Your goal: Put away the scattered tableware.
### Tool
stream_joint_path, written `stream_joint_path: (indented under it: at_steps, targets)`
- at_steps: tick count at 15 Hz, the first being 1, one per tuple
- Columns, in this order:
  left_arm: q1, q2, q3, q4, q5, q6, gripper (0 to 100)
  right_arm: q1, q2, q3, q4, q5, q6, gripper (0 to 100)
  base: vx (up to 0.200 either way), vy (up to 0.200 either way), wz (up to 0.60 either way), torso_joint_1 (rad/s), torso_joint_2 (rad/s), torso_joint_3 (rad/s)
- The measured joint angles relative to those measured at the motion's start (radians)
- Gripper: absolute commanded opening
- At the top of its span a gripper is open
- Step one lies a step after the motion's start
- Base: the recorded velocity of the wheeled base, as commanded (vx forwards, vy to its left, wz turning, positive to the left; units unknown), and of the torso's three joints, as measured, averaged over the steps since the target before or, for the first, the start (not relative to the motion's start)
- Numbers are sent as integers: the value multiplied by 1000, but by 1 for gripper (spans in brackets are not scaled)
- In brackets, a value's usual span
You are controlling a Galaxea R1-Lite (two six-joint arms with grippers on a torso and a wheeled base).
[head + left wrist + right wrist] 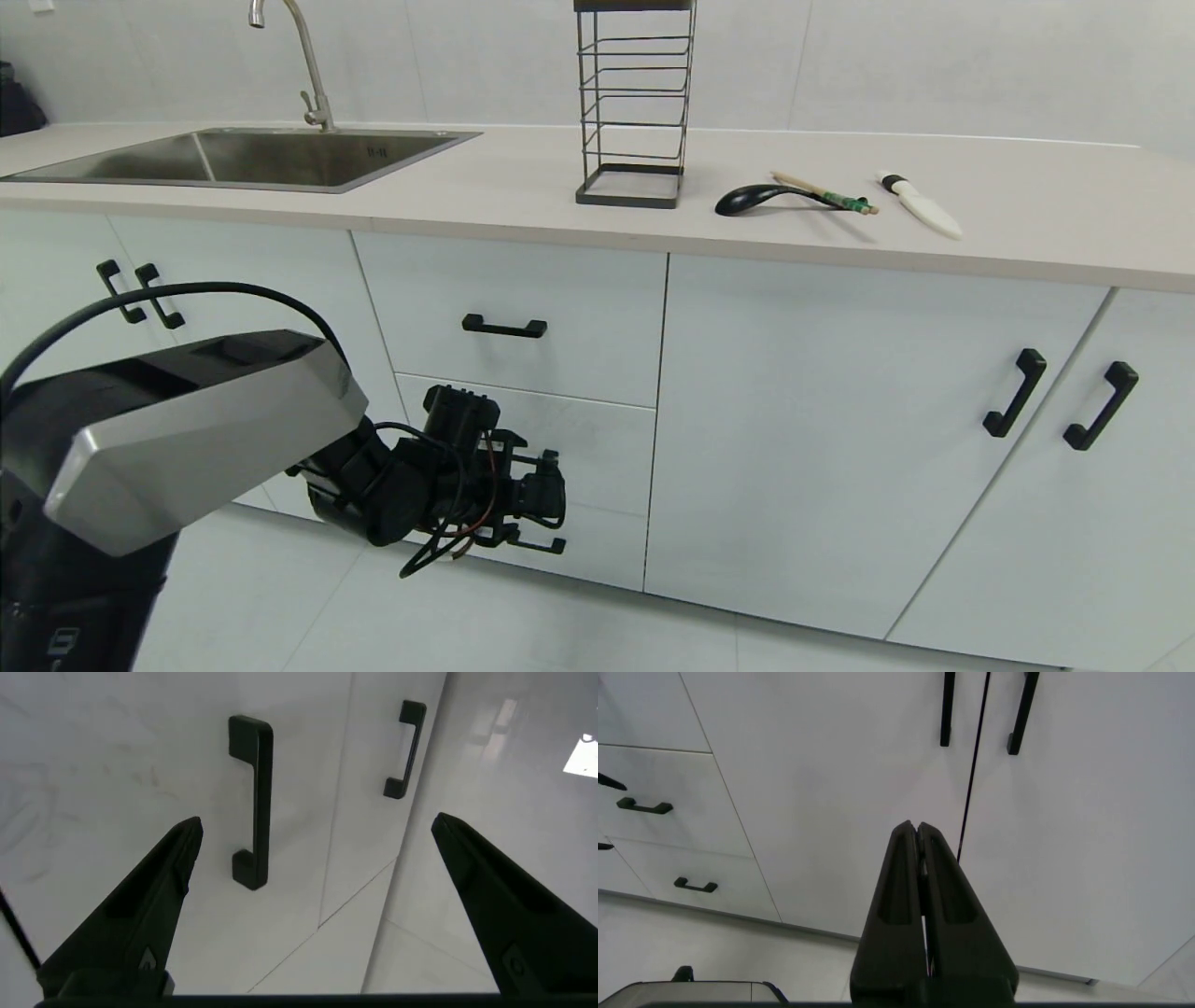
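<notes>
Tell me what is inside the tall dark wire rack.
The tall dark wire rack shows only bare rungs, no tableware. Its solid base rim covers the floor's edge.

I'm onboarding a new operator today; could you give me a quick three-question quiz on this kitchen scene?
1. True or false: the left gripper is open.
2. Which lies nearest the wire rack on the counter? A black spoon, B chopsticks, C white knife.
3. Fill in: the right gripper, facing cabinet doors, is ____.
Key: 1 true; 2 A; 3 shut.
</notes>
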Motion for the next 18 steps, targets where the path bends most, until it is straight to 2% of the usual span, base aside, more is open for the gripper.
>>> stream_joint_path:
  at_steps: [6,18]
  targets:
    - [1,62,-69,2,1,-3,100,0,0,0,0,0,0,0,0,0,0,0,0,0]
    - [4,136,-136,3,8,-17,100,0,0,0,0,0,0,0,0,0,0,0,0,0]
